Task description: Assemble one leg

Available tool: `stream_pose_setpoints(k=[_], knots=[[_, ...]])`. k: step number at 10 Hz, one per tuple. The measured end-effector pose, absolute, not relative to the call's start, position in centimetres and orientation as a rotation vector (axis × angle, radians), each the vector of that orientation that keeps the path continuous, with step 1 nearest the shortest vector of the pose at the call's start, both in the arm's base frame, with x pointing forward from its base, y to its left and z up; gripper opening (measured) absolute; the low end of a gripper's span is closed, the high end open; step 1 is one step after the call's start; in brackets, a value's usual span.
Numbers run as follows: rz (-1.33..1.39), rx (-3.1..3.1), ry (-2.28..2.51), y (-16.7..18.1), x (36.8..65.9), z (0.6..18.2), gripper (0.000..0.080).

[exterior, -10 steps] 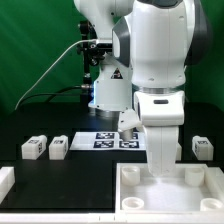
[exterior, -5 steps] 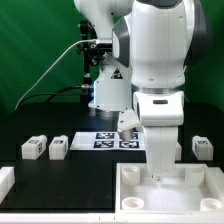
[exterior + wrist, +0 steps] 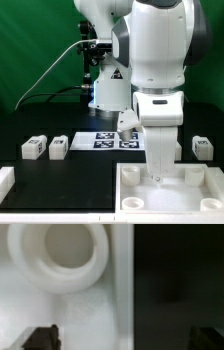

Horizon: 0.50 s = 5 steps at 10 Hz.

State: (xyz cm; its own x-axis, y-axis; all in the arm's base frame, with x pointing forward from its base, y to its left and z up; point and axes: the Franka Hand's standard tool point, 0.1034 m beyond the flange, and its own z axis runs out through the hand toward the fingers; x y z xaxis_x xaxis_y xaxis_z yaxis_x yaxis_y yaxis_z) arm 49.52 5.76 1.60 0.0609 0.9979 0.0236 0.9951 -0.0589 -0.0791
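Empty gripper, spread wide, at tray near marker board. Leg just beside marker board: prob. light, stiff, slick plastic; pinch flat sides.

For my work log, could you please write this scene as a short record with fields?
first leg: on the table, the exterior view's left
second leg: beside it
third leg: the exterior view's right
tray-like piece: front of table
tool: open, empty, low over the tray-like piece
marker board: table centre
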Motion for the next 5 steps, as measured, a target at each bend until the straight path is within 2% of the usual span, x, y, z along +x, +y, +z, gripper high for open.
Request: stream_pose_setpoints(k=[2,5], knots=[[0.059,-2.288,-2.044,5.8,49.5,1.6,0.0649],[0.070,-2.567,-1.665,8.1,47.9,4.0,0.0649]])
